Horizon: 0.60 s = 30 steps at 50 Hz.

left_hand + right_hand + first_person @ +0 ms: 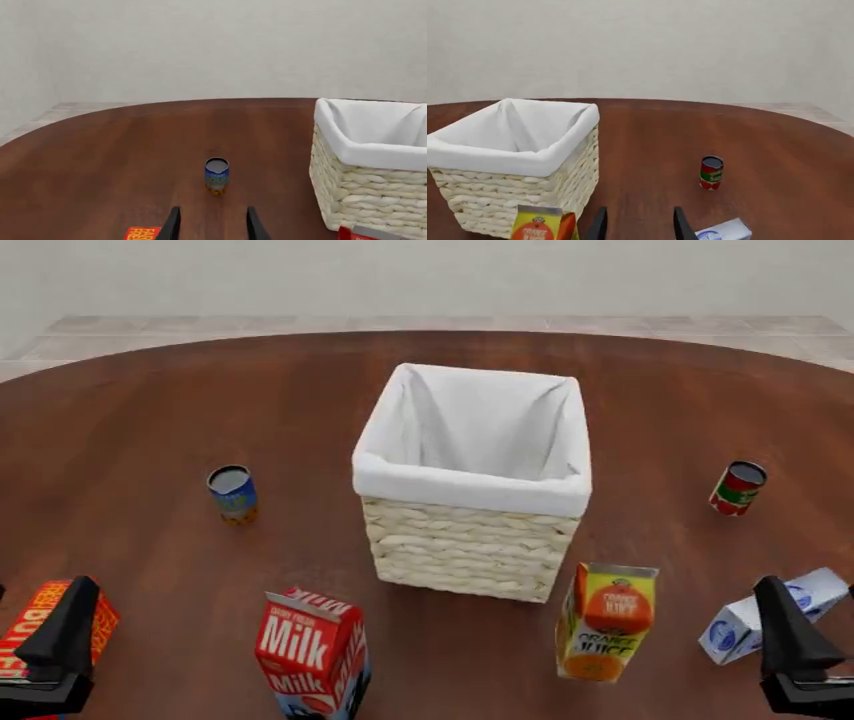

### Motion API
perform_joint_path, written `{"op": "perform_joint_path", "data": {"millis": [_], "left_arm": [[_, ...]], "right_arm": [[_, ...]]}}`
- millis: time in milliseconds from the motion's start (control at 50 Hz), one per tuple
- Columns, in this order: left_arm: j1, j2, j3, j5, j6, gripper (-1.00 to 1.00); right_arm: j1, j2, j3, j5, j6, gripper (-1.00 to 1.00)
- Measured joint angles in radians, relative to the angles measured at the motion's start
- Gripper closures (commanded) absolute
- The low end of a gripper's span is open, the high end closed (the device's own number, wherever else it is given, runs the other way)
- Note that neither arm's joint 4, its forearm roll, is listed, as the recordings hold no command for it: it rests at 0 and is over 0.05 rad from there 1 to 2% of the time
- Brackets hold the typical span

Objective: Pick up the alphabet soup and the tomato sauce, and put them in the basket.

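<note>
Both arms parked at the near edge of the tabletop (pixel 160 400); nothing picked up yet. Step in hand, as I judge it: first reach to the cans.

Soup (pixel 232 492) stands upright on the left, well apart from the basket (pixel 467 560), ahead of the left gripper (pixel 212 227). Sauce (pixel 737 488) stands upright on the right, also well apart from the basket, ahead of the right gripper (pixel 639 225) and a little off to one side.

Doing it well: send each arm straight forward and down to its own can, jaws straddling the label mid-height, square to the can so it does not tip. Left path passes between the red box (pixel 54 625) and the milk (pixel 314 650); right path passes the small white carton (pixel 774 615) and the juice (pixel 607 622). Keep clear of them. Lift high enough to clear the basket's rim before releasing.

Jaws: both pairs parted, gap wider than a can, holding nothing, touching nothing.
</note>
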Motion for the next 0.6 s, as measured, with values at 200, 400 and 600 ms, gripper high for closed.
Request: {"op": "perform_joint_path", "data": {"millis": [200, 400, 600], "left_arm": [[-0.004, 0.002, -0.002, 0.001, 0.006, -1.00], [-0.015, 0.002, -0.008, 0.006, 0.023, -1.00], [-0.045, 0.033, -0.056, 0.024, 0.035, -1.00]], "right_arm": [[0.005, 0.008, -0.002, -0.006, -0.001, -1.00], [0.005, 0.018, -0.002, -0.017, -0.001, -1.00], [0.004, 0.038, -0.003, -0.037, -0.002, -1.00]]}}
